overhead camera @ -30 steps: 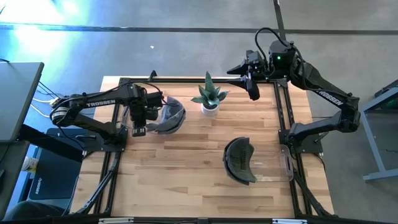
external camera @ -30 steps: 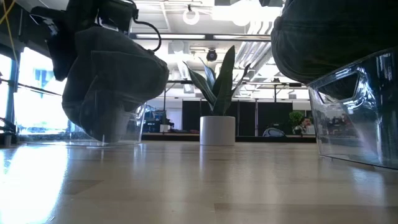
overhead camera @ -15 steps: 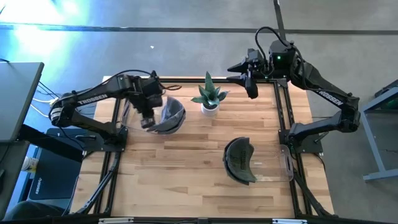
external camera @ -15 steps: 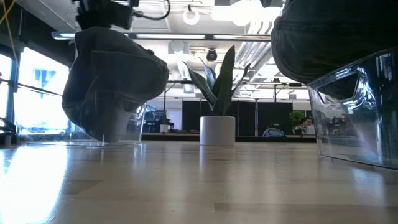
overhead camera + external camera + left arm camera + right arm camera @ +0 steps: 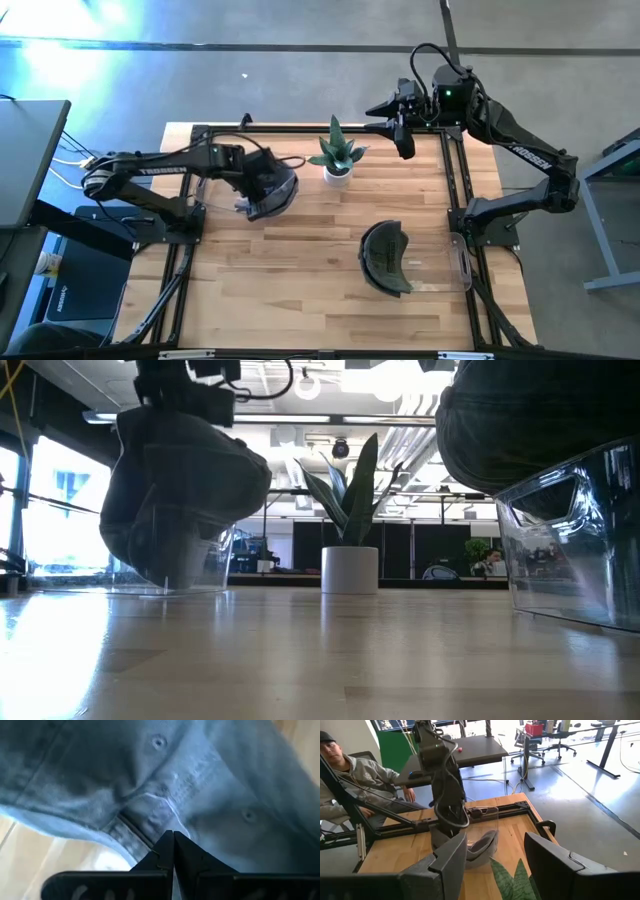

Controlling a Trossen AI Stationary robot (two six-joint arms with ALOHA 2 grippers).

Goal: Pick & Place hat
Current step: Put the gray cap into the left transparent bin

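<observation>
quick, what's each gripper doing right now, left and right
left gripper: closed, fingertips together right over the grey hat, no fabric visibly pinched.
right gripper: open, empty, raised at the table's far edge.

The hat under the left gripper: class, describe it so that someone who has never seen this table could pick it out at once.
Start at the potted plant near the far edge of the wooden table. The grey hat sits on the left arm's side of it, on a clear stand, with the shut left gripper right over it. The other hat is darker and lies nearer the right arm.
</observation>
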